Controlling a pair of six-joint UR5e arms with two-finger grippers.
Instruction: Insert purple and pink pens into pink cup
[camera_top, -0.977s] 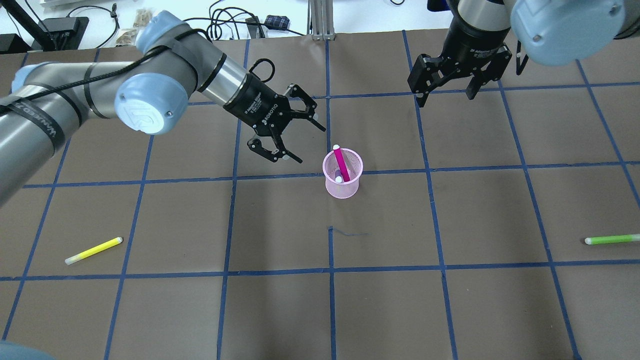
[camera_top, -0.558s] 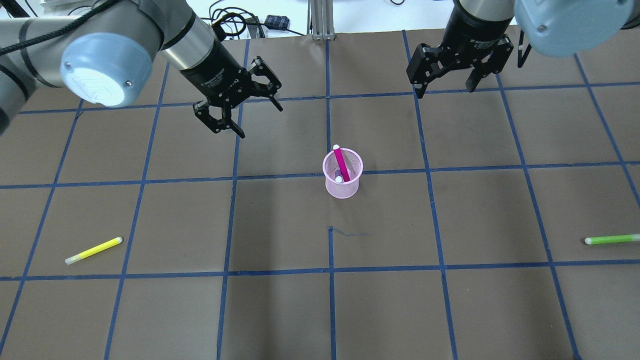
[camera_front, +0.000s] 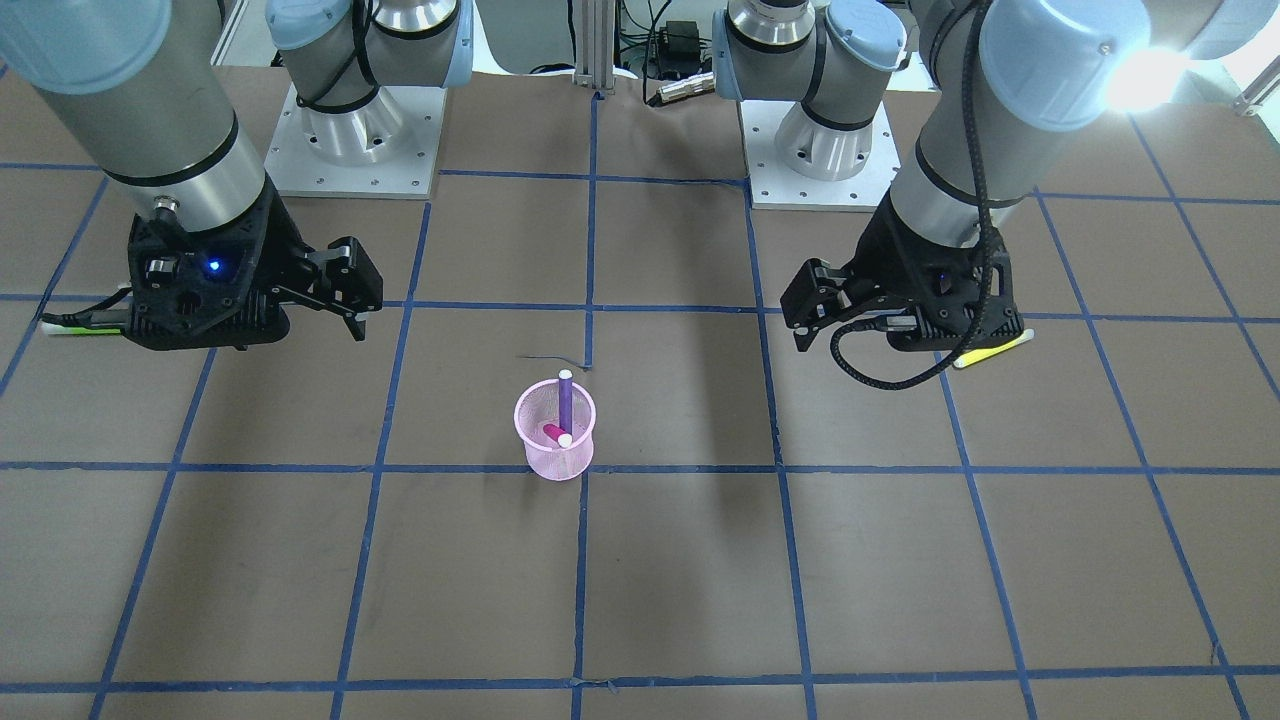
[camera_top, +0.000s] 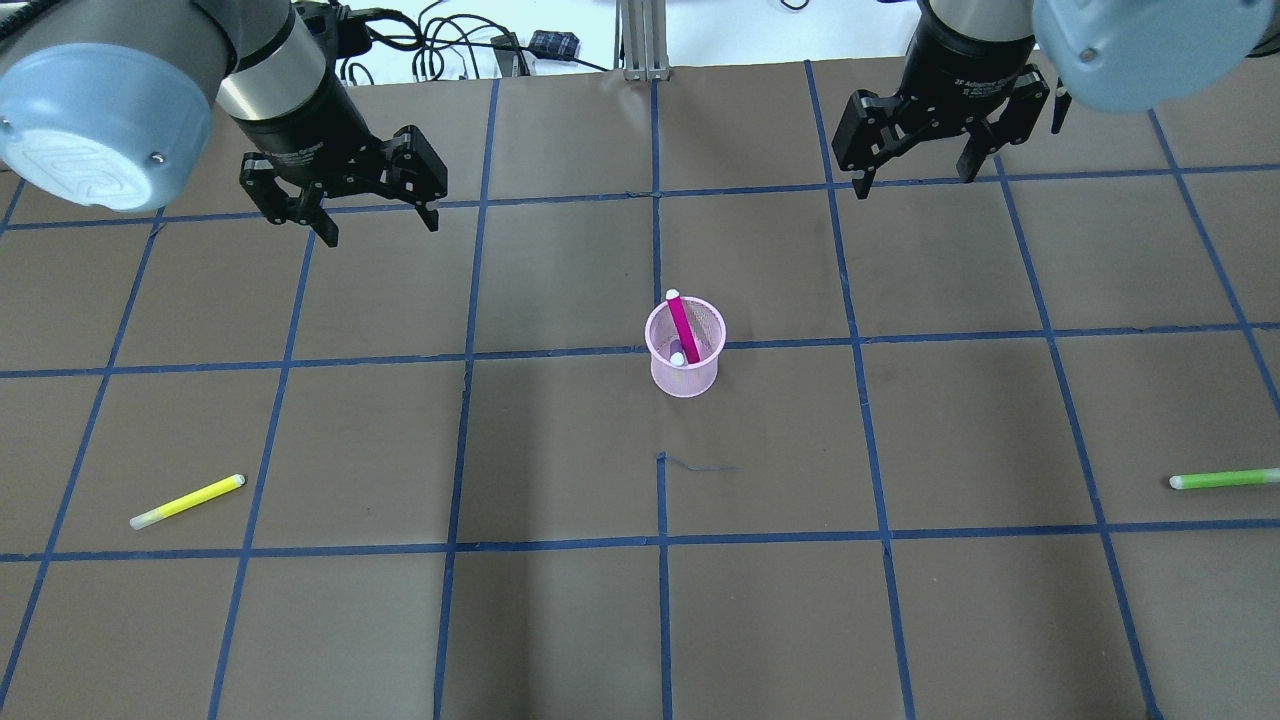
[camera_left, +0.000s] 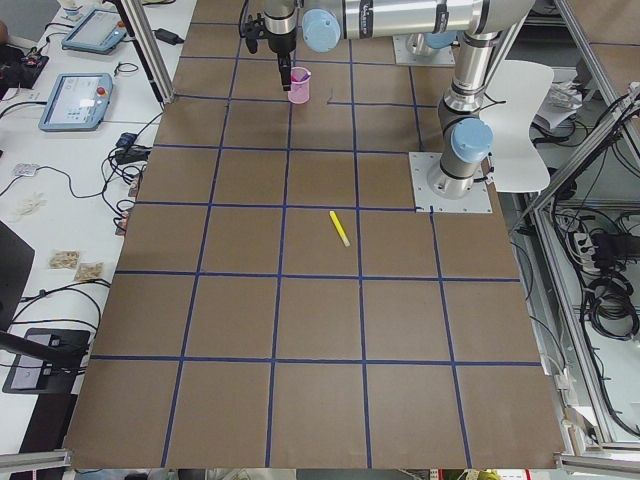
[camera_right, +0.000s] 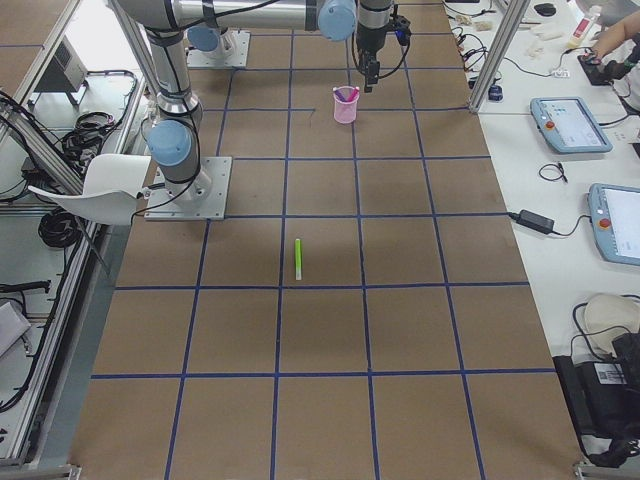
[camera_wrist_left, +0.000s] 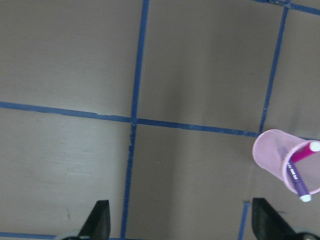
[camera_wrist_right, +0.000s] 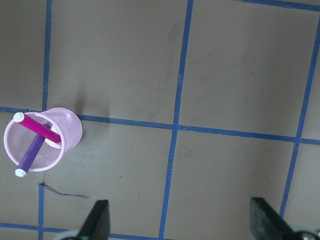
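Observation:
The pink mesh cup (camera_top: 686, 372) stands upright near the table's middle. The pink pen (camera_top: 683, 320) and the purple pen (camera_front: 566, 398) both stand inside it, leaning on the rim. My left gripper (camera_top: 380, 232) is open and empty, well to the cup's left and further back. My right gripper (camera_top: 915, 185) is open and empty, to the cup's right and further back. The left wrist view shows the cup (camera_wrist_left: 267, 155) at its right edge. The right wrist view shows the cup (camera_wrist_right: 70, 127) at its left with both pens in it.
A yellow pen (camera_top: 187, 500) lies on the table at the front left. A green pen (camera_top: 1225, 479) lies at the right edge. Blue tape lines grid the brown table. Cables (camera_top: 450, 40) lie beyond the back edge.
My left gripper has swung away from beside the cup, to the left and back, still open. My right gripper has shifted slightly right. The cup and pens have not moved.

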